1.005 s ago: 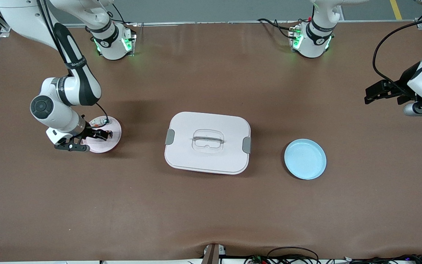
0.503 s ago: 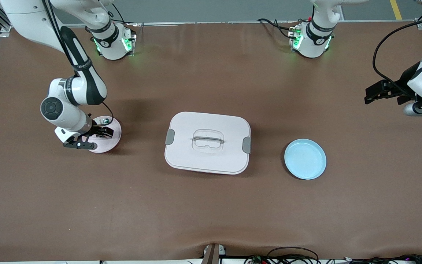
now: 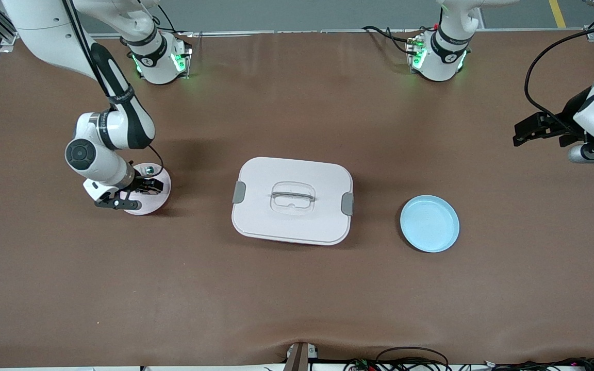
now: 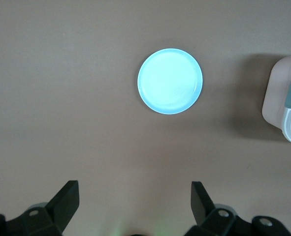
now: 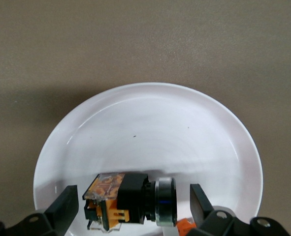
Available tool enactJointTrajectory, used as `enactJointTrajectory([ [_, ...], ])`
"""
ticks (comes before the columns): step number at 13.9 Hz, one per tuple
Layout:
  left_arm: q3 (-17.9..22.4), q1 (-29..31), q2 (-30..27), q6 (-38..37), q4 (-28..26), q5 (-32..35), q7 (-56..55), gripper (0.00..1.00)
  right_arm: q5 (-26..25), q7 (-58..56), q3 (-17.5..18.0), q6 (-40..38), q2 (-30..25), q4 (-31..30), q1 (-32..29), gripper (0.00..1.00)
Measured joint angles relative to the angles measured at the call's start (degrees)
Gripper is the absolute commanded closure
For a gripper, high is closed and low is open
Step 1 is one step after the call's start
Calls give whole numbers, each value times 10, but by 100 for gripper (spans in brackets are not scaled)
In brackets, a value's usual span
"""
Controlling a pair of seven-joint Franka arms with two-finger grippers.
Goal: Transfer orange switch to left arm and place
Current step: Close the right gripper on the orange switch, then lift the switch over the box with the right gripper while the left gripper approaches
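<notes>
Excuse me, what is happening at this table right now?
The right pincer is low over the pink plate at the right arm's end of the table, its fingers open on either side of the orange switch, which lies on the plate, not yet gripped. The left pincer waits open, in the air at the left arm's end of the table. The white box sits in the middle, between the pink plate and the blue plate.

High front camera; wrist cameras look down, perhaps sharing plates (image 3: pixel 429 223).
</notes>
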Motion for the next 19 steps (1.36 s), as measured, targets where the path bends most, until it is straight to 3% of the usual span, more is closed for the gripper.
enactJointTrajectory([
  [4, 0, 0, 0, 0, 0, 0, 0, 0, 0, 0, 0, 11, 2, -10, 0, 0],
  [5, 0, 0, 0, 0, 0, 0, 0, 0, 0, 0, 0, 11, 2, -10, 0, 9],
  [9, 0, 0, 0, 0, 0, 0, 0, 0, 0, 0, 1, 11, 2, -10, 3, 90],
  [10, 0, 0, 0, 0, 0, 0, 0, 0, 0, 0, 1, 11, 2, -10, 3, 100],
  [15, 0, 0, 0, 0, 1, -16, 0, 0, 0, 27, 0, -9, 2, -1, 3, 100],
  [19, 2, 11, 0, 0, 1, -115, 0, 0, 2, 52, 0, -132, -6, 71, 3, 100],
])
